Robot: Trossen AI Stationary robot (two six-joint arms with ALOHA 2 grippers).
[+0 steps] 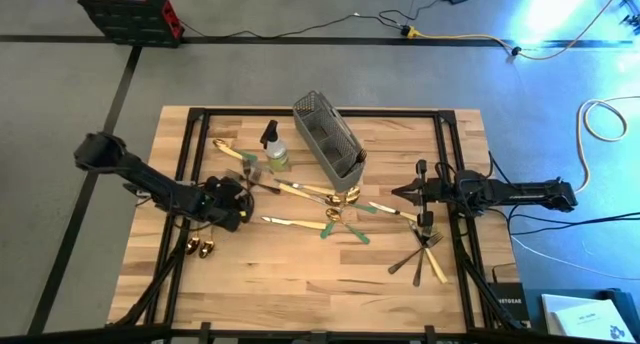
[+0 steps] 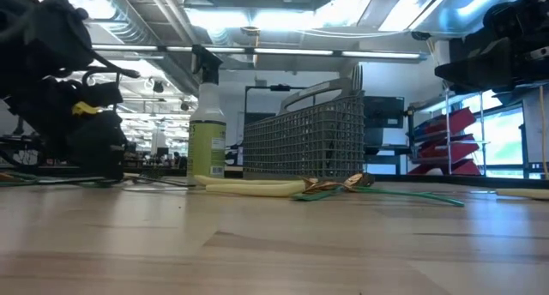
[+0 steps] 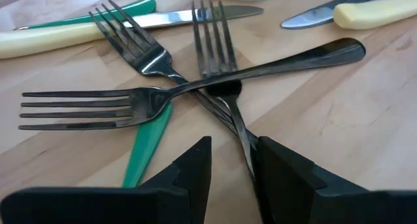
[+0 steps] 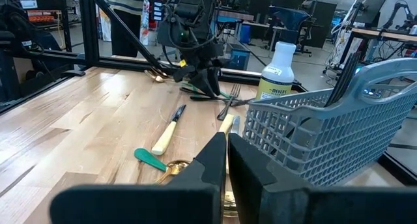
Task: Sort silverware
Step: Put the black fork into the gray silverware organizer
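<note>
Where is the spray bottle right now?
In the high view the spray bottle stands upright on the table's far side, left of centre, just left of the grey mesh caddy and beyond the left gripper.

1. Caddy (image 1: pixel 329 136) stands at the table's (image 1: pixel 300 284) middle rear; spray bottle (image 1: pixel 275 149) just beside it on the left.
2. Left gripper (image 1: pixel 243 189) sits low, left of centre, by three crossed forks (image 3: pixel 176 87), one handle running between its fingers (image 3: pixel 189 175).
3. Knives and spoons (image 1: pixel 330 209) are strewn in front of the caddy.
4. More forks (image 1: pixel 425 249) lie front right, near the right gripper (image 1: pixel 412 194).
5. Two spoons (image 1: pixel 198 248) lie front left.
</note>
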